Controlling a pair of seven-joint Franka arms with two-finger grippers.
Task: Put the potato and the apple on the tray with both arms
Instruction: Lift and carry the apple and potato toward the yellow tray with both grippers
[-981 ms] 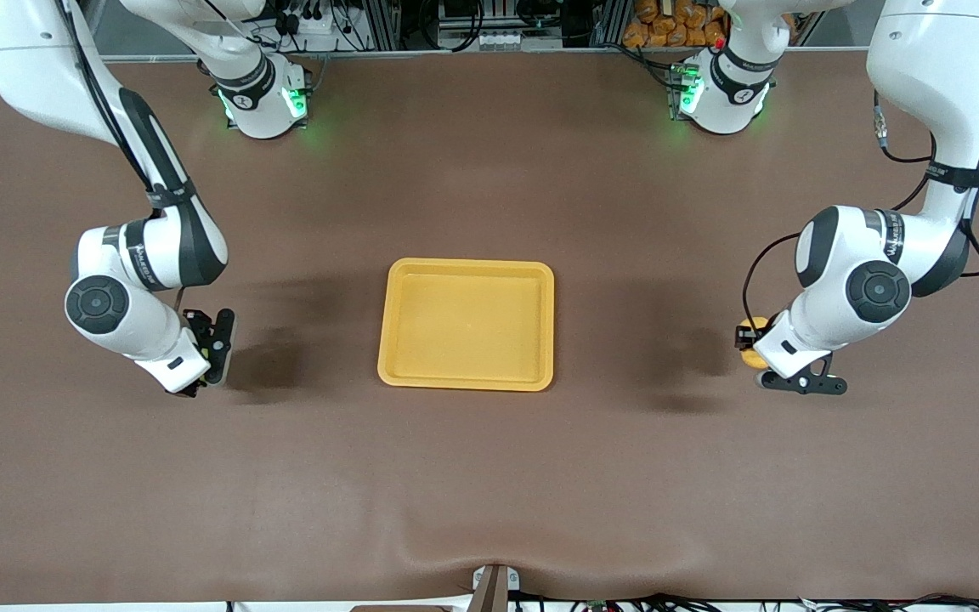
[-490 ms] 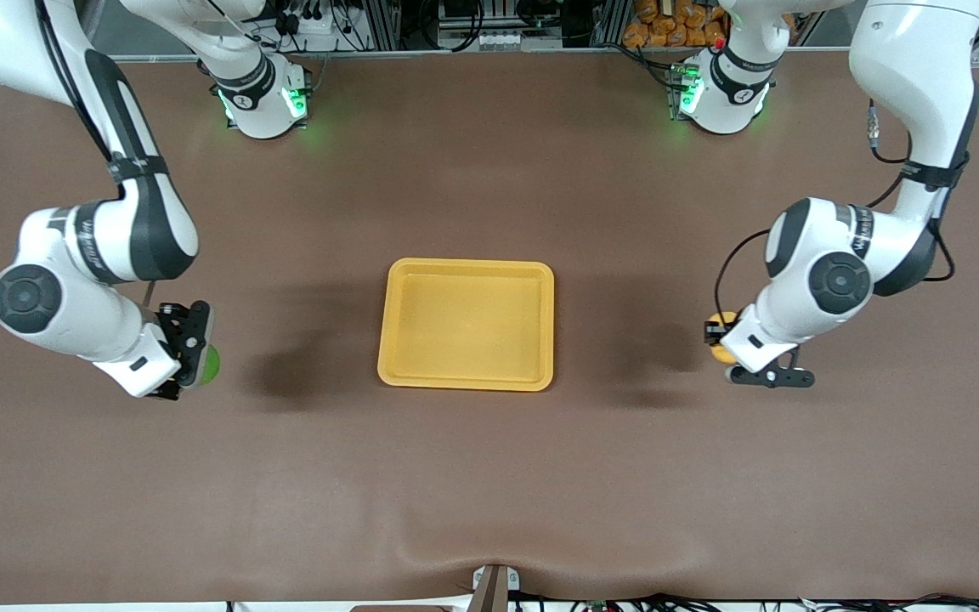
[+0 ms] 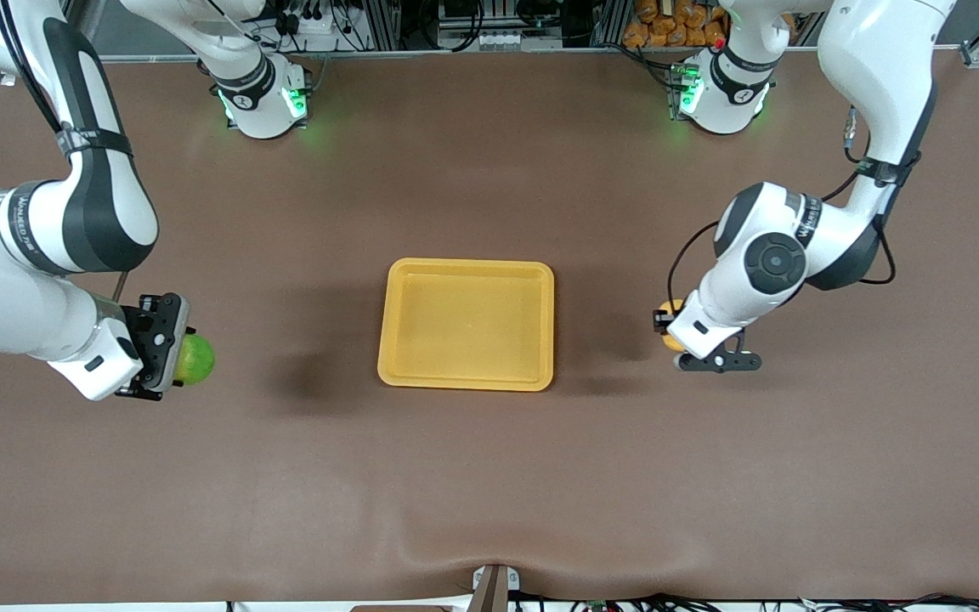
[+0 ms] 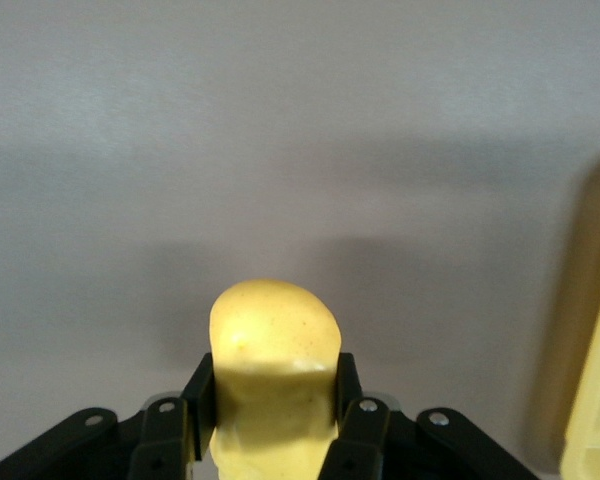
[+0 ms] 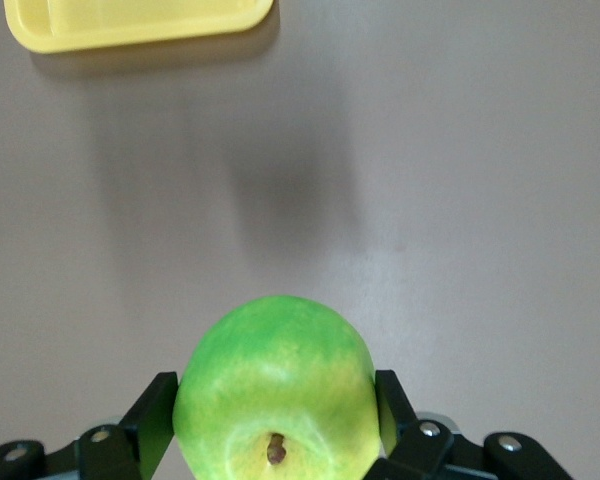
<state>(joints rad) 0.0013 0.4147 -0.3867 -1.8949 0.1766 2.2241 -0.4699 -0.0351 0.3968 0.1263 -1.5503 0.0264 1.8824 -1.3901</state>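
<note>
Apple [image 5: 275,385]: green, yellowing near its brown stem. Potato [image 4: 275,345]: pale yellow, faintly speckled. Tray [image 3: 466,374]: yellow-orange. Table [image 3: 489,476]: plain brown.

The right arm comes from its base at the far edge of the table, elbow bent, and carries its wrist out over the table's right-arm end. The right hand [image 3: 173,357] is up in the air there, its two black fingers [image 5: 152,412] clamped on opposite sides of a load. The left arm folds down from its own base in the same way. The left hand [image 3: 668,327] hangs over the table's left-arm end, fingers [image 4: 198,392] likewise pressed against what they carry.
</note>
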